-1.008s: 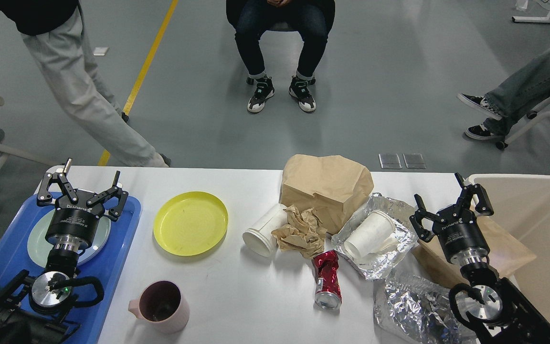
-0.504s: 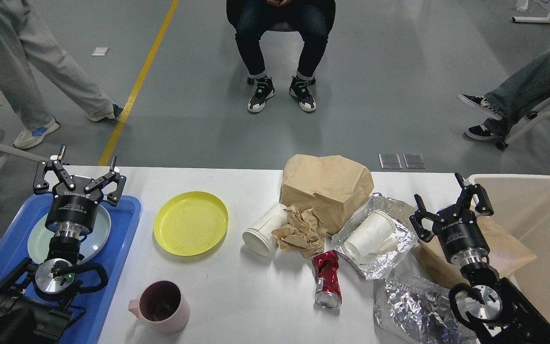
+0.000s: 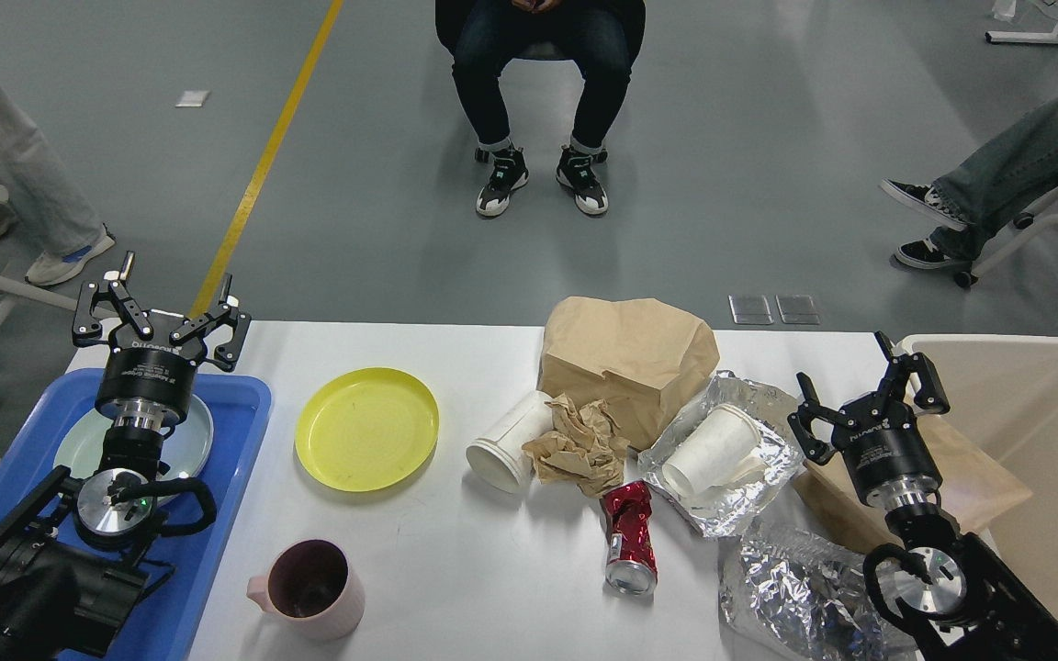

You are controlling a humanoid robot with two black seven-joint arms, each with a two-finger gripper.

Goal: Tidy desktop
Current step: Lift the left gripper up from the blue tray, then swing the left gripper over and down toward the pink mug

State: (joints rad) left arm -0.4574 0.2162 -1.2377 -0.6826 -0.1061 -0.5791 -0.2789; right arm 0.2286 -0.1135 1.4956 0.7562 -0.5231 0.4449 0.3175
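Two claws, both spread wide and holding nothing. Nearest is the pink mug (image 3: 309, 588) at 7 o'clock, then the yellow plate (image 3: 366, 428) at 9 on the white surface (image 3: 465, 569). I'd guess the left claw (image 3: 159, 310) takes the plate next: pinch the rim, slide it low into the blue tray (image 3: 226, 459). The right claw (image 3: 864, 399) hangs at 3.

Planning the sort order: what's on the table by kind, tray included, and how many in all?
Plates: 2, yellow plate, pale plate on the blue tray
Mugs: 2
Paper cups: 2
Crushed can: 1
Paper bags: 2
Crumpled paper: 1
Foil pieces: 2
Total: 12
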